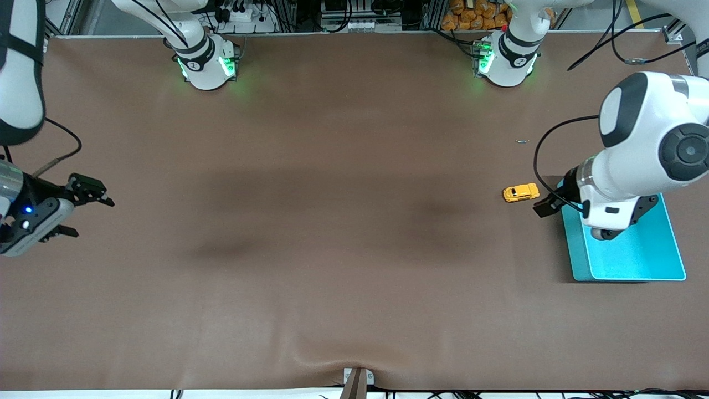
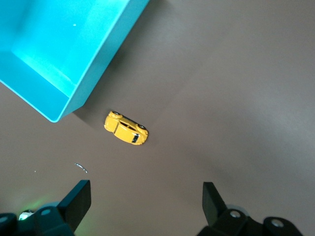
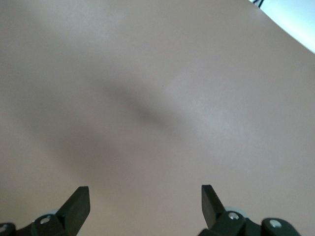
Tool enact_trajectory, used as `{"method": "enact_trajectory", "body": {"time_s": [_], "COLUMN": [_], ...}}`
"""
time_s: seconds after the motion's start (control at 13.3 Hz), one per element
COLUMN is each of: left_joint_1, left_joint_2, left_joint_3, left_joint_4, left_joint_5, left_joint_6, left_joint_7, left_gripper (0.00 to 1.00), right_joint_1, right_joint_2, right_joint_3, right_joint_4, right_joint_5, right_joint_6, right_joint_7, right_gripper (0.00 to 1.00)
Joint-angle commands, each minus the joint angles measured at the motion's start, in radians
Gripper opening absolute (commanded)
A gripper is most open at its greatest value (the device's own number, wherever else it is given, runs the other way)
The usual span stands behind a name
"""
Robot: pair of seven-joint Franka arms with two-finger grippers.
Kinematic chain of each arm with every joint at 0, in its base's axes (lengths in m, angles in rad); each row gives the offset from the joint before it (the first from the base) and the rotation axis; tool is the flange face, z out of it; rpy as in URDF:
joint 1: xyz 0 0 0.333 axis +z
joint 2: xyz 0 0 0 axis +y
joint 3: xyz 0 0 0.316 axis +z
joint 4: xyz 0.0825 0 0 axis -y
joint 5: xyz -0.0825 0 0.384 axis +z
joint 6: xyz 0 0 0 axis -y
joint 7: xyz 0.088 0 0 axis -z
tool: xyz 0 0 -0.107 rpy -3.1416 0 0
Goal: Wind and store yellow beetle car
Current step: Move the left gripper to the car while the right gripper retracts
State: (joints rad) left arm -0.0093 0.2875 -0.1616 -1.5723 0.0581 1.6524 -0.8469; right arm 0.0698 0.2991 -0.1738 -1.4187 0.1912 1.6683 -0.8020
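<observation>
The brown table carries a turquoise bin at the left arm's end. The left gripper hangs above the table beside that bin, fingers apart; the right gripper waits over its own end, fingers apart. The yellow beetle car sits on the table just beside the bin's corner.

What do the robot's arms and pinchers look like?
Both arms are smooth, rounded white shells with dark grey or black joint rings, and their bases glow green. Thin black cables run along them. The left gripper and the right gripper each have two black, wedge-shaped fingers on a black hand. A small blue light shines beside the right gripper.
</observation>
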Motion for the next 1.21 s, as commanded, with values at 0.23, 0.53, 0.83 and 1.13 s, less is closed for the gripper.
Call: {"method": "enact_trajectory", "body": {"time_s": [0.23,0.53,0.83,1.13], "left_joint_1": [0.089,0.14,0.173,0.172], "left_joint_2": [-0.108,-0.26,-0.251,-0.205], "left_joint_3": [-0.007,-0.007,-0.009,-0.009], "left_joint_4": [-0.21,-0.544,-0.653,-0.77], "left_joint_5": [-0.038,-0.061,-0.072,-0.073], "left_joint_6": [0.099,0.295,0.487,0.719], "left_joint_7": [-0.056,-0.102,-0.32,-0.504], "left_gripper": [1.0,1.0,1.0,1.0], "right_joint_1": [0.002,0.014,0.048,0.054], "right_joint_2": [0.008,-0.053,-0.153,-0.29], "right_joint_3": [-0.013,-0.006,-0.003,-0.003], "right_joint_4": [0.099,0.109,0.069,-0.095], "right_joint_5": [-0.024,-0.048,-0.116,-0.128], "right_joint_6": [-0.188,-0.222,-0.222,-0.157], "right_joint_7": [0.208,0.563,0.688,0.692], "right_gripper": [1.0,1.0,1.0,1.0]}}
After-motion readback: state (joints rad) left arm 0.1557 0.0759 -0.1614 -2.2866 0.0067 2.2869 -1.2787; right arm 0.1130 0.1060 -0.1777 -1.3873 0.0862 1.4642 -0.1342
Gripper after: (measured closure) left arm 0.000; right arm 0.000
